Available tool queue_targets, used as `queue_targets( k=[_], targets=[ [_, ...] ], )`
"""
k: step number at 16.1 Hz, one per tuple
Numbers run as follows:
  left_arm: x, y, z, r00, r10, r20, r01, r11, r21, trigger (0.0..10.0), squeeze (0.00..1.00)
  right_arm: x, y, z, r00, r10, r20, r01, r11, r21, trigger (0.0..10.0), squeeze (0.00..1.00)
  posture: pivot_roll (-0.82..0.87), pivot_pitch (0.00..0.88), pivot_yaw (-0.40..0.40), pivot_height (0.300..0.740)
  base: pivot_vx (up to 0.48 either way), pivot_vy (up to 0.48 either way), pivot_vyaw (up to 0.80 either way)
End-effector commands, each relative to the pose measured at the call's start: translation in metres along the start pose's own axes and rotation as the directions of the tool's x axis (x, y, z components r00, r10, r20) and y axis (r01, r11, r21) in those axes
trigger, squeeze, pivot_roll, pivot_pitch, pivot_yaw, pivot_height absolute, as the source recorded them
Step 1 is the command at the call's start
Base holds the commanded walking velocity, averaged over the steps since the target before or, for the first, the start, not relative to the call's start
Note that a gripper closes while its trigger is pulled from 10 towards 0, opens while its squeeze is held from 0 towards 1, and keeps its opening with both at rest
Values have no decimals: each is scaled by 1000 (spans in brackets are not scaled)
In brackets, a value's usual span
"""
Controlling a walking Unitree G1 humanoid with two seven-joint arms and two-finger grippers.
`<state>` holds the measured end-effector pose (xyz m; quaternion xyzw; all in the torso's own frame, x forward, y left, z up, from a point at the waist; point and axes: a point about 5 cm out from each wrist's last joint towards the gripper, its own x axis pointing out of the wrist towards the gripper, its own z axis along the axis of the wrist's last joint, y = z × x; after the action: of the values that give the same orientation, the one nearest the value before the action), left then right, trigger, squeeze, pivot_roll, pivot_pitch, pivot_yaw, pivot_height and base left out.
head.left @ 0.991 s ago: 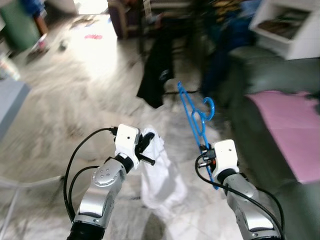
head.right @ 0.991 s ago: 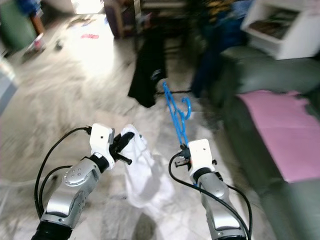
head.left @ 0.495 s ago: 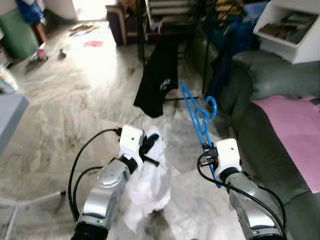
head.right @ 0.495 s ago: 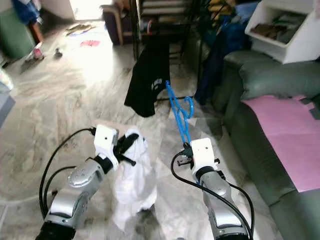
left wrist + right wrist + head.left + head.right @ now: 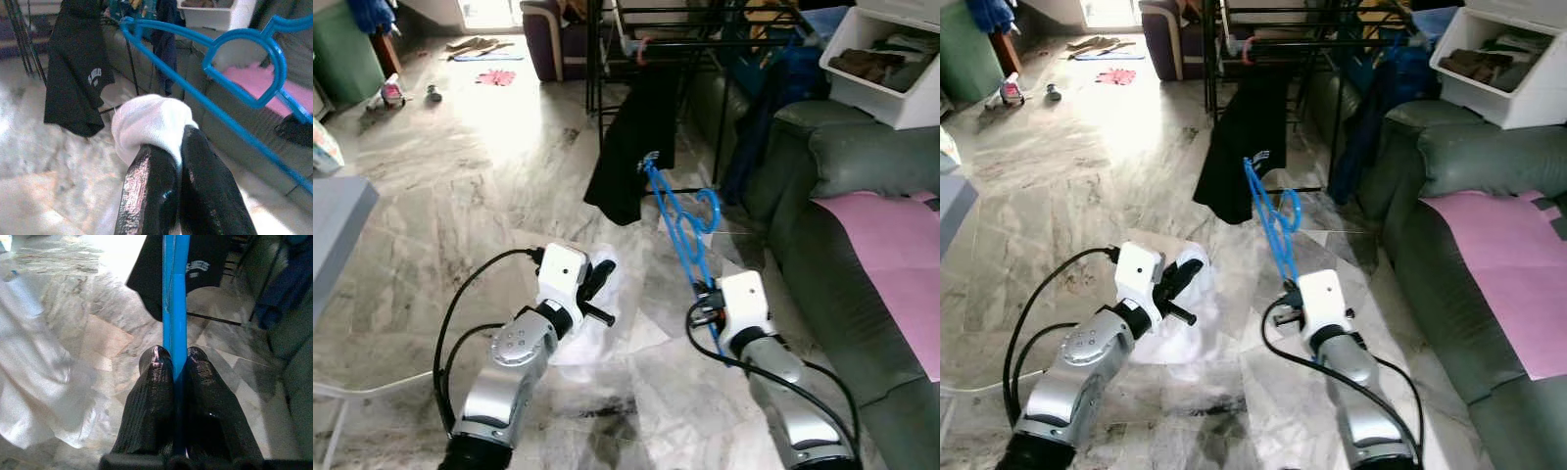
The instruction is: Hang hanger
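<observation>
Left eye view: a living room with a glossy grey and white marble floor (image 5: 460, 186), bright with light from a doorway at the far end. The robot's two silver arms reach forward over the floor. The left gripper (image 5: 597, 284) has its jaws clamped on a bunched white cloth (image 5: 146, 122), which hangs down towards the floor. The right gripper (image 5: 174, 363) has its jaws closed tight on the bar of a blue plastic hanger (image 5: 683, 220), held upright and tilted away from the robot, hook to the right. Just beyond the hanger stands a black metal clothes rack (image 5: 705, 29) with a black T-shirt (image 5: 631, 147) and a dark blue garment (image 5: 1371, 108) hanging from it. A grey-green sofa (image 5: 862, 166) runs along the right side, with a pink sheet (image 5: 891, 245) spread on its seat and a white storage box (image 5: 891, 59) above it. Small items lie scattered on the far floor near a green bin (image 5: 347, 54).
</observation>
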<state>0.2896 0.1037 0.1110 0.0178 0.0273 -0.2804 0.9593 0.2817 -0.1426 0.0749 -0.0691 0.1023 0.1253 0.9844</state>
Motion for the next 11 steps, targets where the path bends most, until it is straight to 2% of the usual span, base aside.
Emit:
queue_targets(
  k=[1, 2, 4, 5, 6, 7, 8, 9, 11],
  targets=[
    [3, 7, 10, 1000, -1, 13, 0, 997, 77, 10000, 0, -3, -9, 0, 1000, -15, 4, 15, 1000, -13, 10000, 0, -4, 50, -21, 740, 0, 0, 0],
    [3, 12, 10, 1000, 12, -3, -12, 997, 81, 10000, 0, -4, -13, 0, 1000, -20, 2, 20, 1000, -18, 10000, 0, -4, 50, -21, 740, 0, 0, 0],
    [1, 19, 12, 991, -117, -66, 128, 971, 204, 10000, 0, -8, -29, -3, 999, -39, -25, 38, 998, -46, 10000, 0, 7, 46, -20, 740, 0, 0, 0],
    [4, 26, 25, 947, -288, -143, 321, 868, 378, 10000, 0, -13, -47, 3, 999, -25, -28, 22, 992, -124, 10000, 0, 18, 41, -4, 740, 0, 0, 0],
    [9, 31, 28, 922, -329, -204, 387, 775, 500, 10000, 0, -14, -53, 5, 999, -24, -36, 19, 988, -156, 10000, 0, 16, 36, 5, 740, 0, 0, 0],
    [11, 34, 28, 911, -337, -239, 413, 717, 561, 10000, 0, -14, -55, 6, 999, -26, -43, 19, 986, -166, 10000, 0, 16, 36, 5, 740, 0, 0, 0],
    [18, 40, 27, 881, -340, -329, 473, 605, 640, 10000, 0, -14, -57, 6, 998, -11, -57, 1, 984, -181, 10000, 0, 5, 32, 12, 740, 0, 0, 0],
    [33, 41, 30, 883, -305, -357, 469, 534, 704, 10000, 0, -16, -58, 9, 997, 25, -69, -39, 976, -216, 10000, 0, -16, 28, 23, 740, 0, 0, 0],
    [47, 38, 38, 893, -290, -343, 446, 486, 752, 10000, 0, -20, -59, 10, 993, 81, -90, -101, 965, -242, 10000, 0, -39, 25, 41, 740, 0, 0, 0]
  ],
)
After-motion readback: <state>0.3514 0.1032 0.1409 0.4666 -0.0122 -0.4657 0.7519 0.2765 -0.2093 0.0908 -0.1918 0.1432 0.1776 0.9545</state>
